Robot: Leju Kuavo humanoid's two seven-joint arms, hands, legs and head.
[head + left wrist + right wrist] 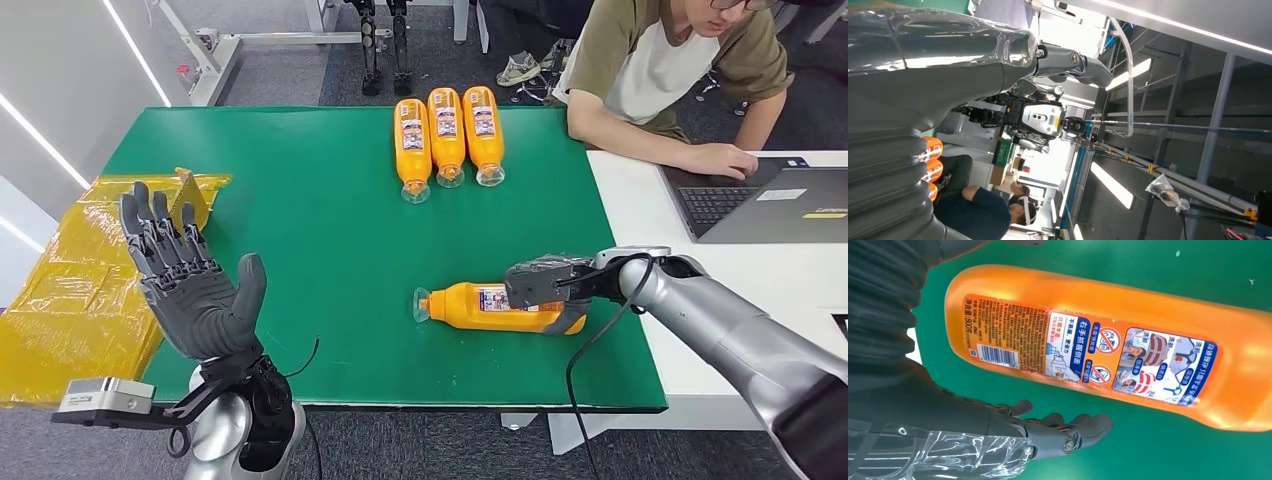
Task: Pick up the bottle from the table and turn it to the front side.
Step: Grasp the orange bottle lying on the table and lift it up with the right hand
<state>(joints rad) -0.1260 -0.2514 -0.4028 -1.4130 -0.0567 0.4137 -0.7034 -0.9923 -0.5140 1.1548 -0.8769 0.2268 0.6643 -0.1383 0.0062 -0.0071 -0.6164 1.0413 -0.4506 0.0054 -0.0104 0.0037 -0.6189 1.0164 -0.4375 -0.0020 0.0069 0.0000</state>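
Bottle flat on green table, right hand above it, ungripped.

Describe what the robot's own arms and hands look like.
Both arms are smooth silver metal. The left hand is dark grey with segmented fingers and a ribbed wrist cover. The right hand is grey too, clear plastic over its wrist, a black cable hanging below.

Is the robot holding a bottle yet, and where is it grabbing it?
Not yet. The right hand hovers by the base end of the lying orange bottle, fingers open beside it. The left hand is raised and empty.
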